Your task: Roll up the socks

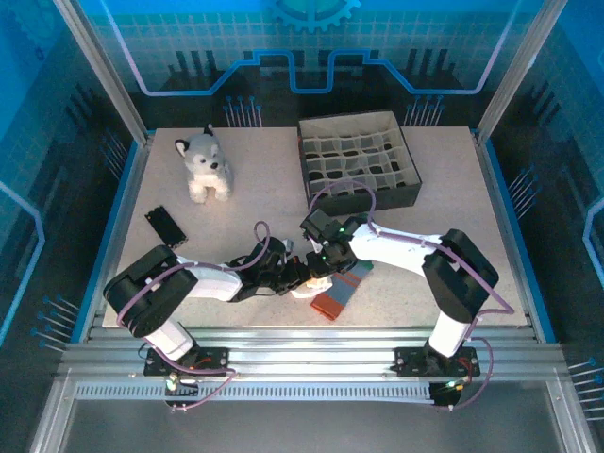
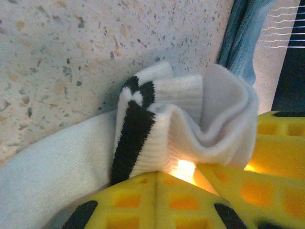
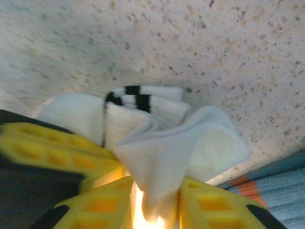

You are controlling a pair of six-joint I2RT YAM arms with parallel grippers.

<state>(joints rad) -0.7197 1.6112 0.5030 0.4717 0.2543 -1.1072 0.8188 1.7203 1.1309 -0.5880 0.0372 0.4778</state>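
Your left end effector (image 2: 188,169) is pressing together on the striped cuff of the white sock (image 2: 181,109). The sock is sitting bunched on the desk (image 1: 245,236), toward the near edge, between the two arms. Your right end effector (image 3: 155,200) is straddling a fold of the same sock. A slit of light is showing beside the fabric, so you cannot tell whether those fingers are biting or loose.

The bundle is looking puffy rather than tight. If the right side is slackening, that fold is likely going to spring open and undo the turn. If both sides are pulling, you are risking a stretched sock instead of a roll. The two sets of fingers are working very close together, so a small misjudged sweep could knock them into each other. The grey-blue sock (image 1: 340,294) is lying just beside the white one, and its edge could get dragged along.
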